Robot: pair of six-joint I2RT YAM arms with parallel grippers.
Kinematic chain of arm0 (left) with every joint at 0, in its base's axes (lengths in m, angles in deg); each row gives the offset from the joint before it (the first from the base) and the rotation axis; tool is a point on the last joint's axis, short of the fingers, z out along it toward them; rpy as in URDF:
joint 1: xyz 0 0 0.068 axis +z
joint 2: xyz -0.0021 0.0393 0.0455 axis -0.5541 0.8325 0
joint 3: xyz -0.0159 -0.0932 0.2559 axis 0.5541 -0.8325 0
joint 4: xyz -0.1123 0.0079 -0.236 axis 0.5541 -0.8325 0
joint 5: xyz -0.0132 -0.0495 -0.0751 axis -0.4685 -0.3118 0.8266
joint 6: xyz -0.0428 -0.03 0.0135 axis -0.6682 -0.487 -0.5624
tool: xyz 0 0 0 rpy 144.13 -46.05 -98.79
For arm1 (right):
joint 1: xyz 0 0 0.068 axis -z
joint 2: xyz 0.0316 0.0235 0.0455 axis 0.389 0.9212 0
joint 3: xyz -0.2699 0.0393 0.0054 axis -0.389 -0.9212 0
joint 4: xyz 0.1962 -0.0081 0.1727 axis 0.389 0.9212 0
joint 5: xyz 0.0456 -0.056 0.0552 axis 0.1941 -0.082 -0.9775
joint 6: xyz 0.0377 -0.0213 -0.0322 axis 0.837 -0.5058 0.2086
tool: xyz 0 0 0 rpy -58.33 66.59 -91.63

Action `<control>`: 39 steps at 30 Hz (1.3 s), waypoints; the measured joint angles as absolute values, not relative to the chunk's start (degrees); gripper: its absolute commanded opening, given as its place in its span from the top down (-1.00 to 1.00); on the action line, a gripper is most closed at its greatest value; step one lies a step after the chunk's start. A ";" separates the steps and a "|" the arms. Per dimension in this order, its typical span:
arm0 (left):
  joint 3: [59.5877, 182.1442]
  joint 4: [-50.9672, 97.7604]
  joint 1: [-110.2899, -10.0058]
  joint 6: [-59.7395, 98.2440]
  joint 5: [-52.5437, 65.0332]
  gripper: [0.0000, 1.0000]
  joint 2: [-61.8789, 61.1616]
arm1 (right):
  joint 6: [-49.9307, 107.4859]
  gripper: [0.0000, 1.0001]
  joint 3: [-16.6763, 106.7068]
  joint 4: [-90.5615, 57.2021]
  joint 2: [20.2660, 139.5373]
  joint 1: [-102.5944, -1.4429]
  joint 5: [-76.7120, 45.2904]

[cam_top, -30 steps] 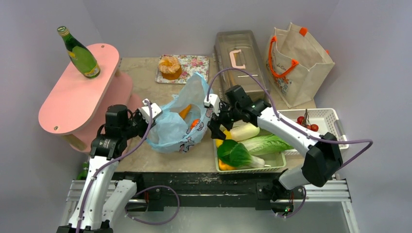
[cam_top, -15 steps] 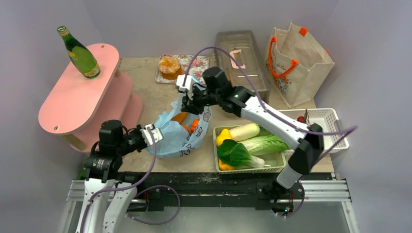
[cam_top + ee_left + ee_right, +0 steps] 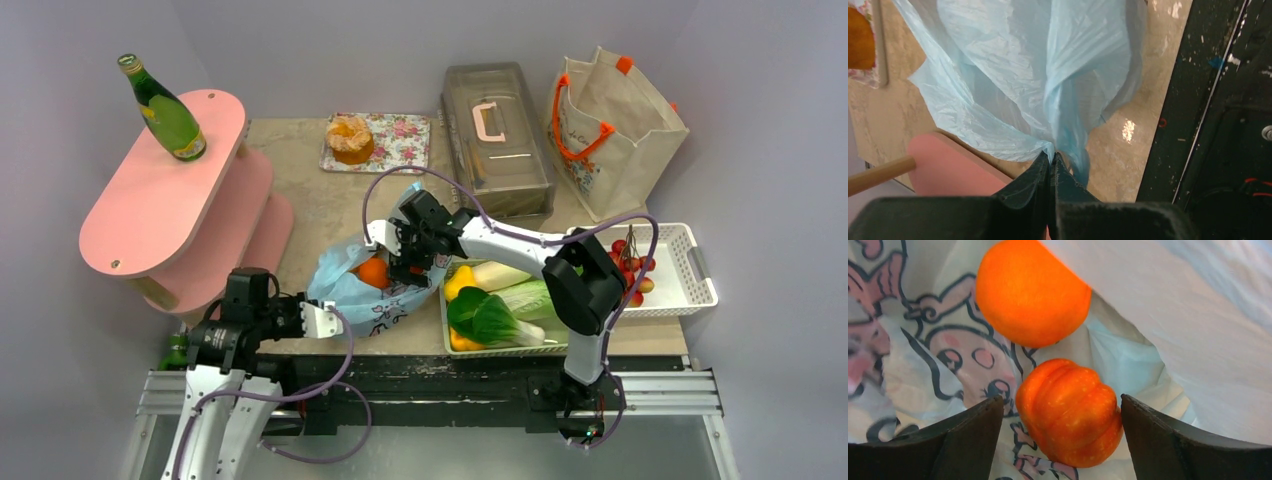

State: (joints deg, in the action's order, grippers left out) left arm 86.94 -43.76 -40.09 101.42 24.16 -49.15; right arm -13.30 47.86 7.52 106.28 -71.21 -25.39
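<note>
Pumpkin (image 3: 1070, 412) is lying between the spread fingers of the right gripper (image 3: 1058, 405), seemingly untouched. The left gripper (image 3: 1050, 160) is clamping the blue bag (image 3: 1038, 75).

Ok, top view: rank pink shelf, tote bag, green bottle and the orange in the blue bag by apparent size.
1. pink shelf
2. tote bag
3. green bottle, raised nearer the camera, yet clearly smaller
4. orange in the blue bag
</note>
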 measured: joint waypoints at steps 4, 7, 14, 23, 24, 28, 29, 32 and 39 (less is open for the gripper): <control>84.58 -45.14 -40.09 104.39 20.42 1.00 -49.18 | -15.45 -0.60 44.60 6.67 105.08 -71.25 -24.12; 83.44 -45.36 -40.09 105.03 19.13 1.00 -49.26 | -15.93 -0.58 44.23 6.36 104.95 -71.25 -23.58; 83.42 -43.35 -40.09 103.30 17.91 1.00 -46.86 | -17.17 0.14 46.61 7.26 106.52 -71.18 -22.44; 86.32 -38.21 -40.09 94.23 17.86 1.00 -40.17 | -9.17 0.54 51.77 8.37 101.10 -70.29 -34.29; 86.43 -37.67 -40.09 93.40 17.91 1.00 -39.82 | -8.14 0.54 52.56 8.11 100.05 -70.27 -35.18; 86.63 -36.07 -40.09 90.97 17.95 1.00 -39.17 | -3.69 0.52 56.05 6.21 95.92 -69.85 -38.77; 86.74 -35.85 -40.09 90.29 17.97 1.00 -39.08 | -2.72 0.51 56.49 5.95 95.16 -69.70 -39.47; 87.09 -35.28 -40.09 88.70 18.19 1.00 -38.84 | 1.32 0.50 58.09 6.32 92.84 -68.30 -41.59; 87.85 -34.98 -40.09 86.71 18.74 1.00 -39.17 | 4.95 0.47 61.15 18.28 83.64 -55.10 -41.94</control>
State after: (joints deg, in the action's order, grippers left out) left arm 87.85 -34.98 -40.09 86.71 18.74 -39.17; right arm 4.95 61.15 18.28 83.64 -55.10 -41.94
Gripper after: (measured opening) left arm 0.006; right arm 0.475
